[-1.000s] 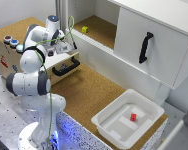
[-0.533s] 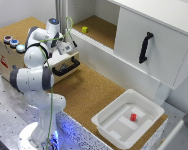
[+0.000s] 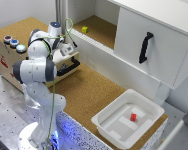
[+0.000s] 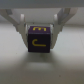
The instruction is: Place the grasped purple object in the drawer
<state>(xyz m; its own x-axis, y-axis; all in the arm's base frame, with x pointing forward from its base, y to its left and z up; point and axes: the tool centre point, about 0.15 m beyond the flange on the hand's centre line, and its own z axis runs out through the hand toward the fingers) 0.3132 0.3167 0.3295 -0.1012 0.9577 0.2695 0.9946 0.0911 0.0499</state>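
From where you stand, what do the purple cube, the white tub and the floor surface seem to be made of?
The purple cube looks like painted wood or hard plastic: flat matte faces, sharp edges, yellow markings; too blurred to settle. The white tub seems moulded plastic: smooth, slightly glossy, rounded rim. The floor surface looks like cork board: speckled brown, grainy, matte.

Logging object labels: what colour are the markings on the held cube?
Yellow markings on the purple cube, clearest in the wrist view.
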